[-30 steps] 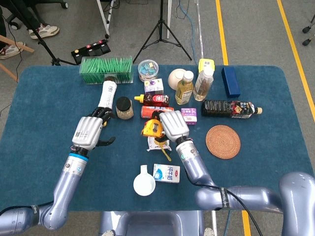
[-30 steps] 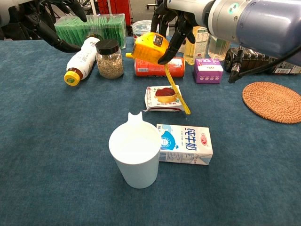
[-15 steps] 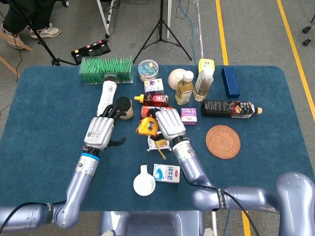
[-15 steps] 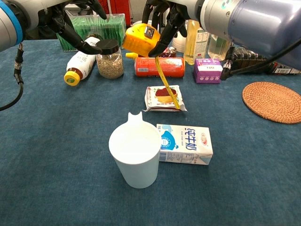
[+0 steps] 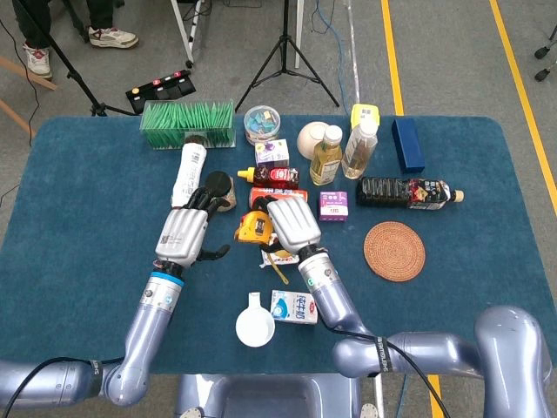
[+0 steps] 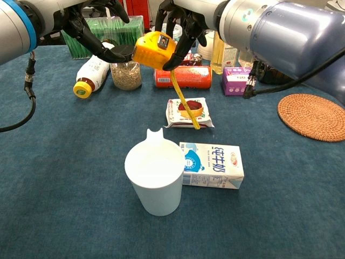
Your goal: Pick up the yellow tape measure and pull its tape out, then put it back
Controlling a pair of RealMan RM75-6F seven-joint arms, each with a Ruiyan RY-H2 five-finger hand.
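While right robot hand grips tape measure, tape dangling

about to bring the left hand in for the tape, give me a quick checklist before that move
1. Right hand grips the yellow tape measure, lifted off the table: ok.
2. Tape already hangs out below the case: ok.
3. Tape end hangs free above the snack packet: ok.
4. Left hand holds nothing, fingers apart: ok.
5. Left hand close beside the case: ok; touching it: cannot tell.
6. White cup and milk carton clear of the tape: ok.
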